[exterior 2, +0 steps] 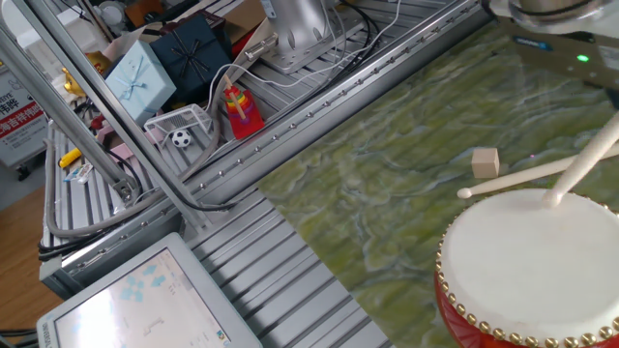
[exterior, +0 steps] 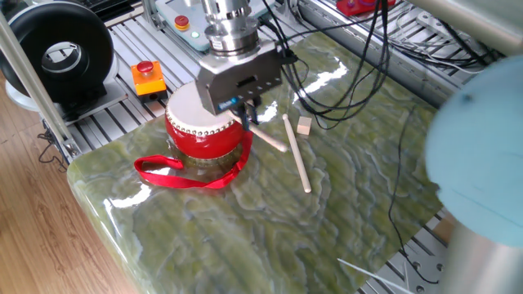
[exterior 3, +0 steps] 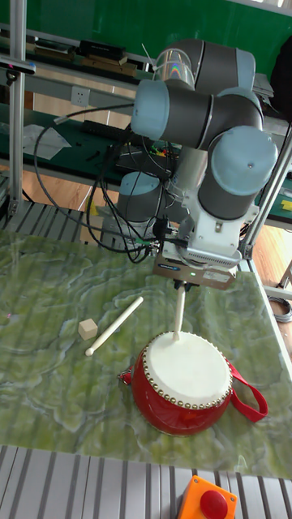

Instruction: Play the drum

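Note:
The drum (exterior: 196, 131) is small, red and white-headed, with a red ribbon strap (exterior: 181, 174), and stands at the table's left end. My gripper (exterior: 248, 111) hangs over the drum's right rim, shut on a wooden drumstick (exterior: 268, 140). In the tall fixed view the drumstick (exterior 3: 178, 311) points down from the gripper (exterior 3: 181, 285), and its tip rests at the far edge of the drum (exterior 3: 185, 379) skin. The other fixed view shows the drumstick (exterior 2: 586, 162) meeting the drum (exterior 2: 532, 266) head near the rim; the fingers are out of frame there.
A second loose drumstick (exterior: 297, 153) and a small wooden cube (exterior: 304, 125) lie on the green marbled table beside the drum. An orange box with a red button (exterior: 147, 75) and a black round fan (exterior: 57, 51) sit off the table's left end. Cables trail behind the arm.

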Controlling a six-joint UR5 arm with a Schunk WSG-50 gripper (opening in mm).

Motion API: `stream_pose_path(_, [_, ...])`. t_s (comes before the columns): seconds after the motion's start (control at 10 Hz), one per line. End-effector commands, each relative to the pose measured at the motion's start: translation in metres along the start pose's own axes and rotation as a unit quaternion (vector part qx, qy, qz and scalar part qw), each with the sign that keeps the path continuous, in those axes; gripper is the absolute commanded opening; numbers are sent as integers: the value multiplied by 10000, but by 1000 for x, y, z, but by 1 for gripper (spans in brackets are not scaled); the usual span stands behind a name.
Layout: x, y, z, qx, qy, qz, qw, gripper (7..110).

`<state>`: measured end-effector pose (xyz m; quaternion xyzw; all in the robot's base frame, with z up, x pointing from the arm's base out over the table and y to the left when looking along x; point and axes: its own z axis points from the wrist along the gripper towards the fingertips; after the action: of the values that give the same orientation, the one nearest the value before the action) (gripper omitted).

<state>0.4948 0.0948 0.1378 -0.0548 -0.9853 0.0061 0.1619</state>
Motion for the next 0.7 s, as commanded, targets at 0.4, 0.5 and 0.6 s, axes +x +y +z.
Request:
stream_pose_path(0.4, [-77, 23, -44, -230, -1896, -63, 9816, 7])
stream_pose_path(0.5, [-85, 30, -48, -369, -2062, -124, 9777, 7])
stream_pose_path(0.6, [-86, 32, -47, -403, -2067, -151, 9775, 7])
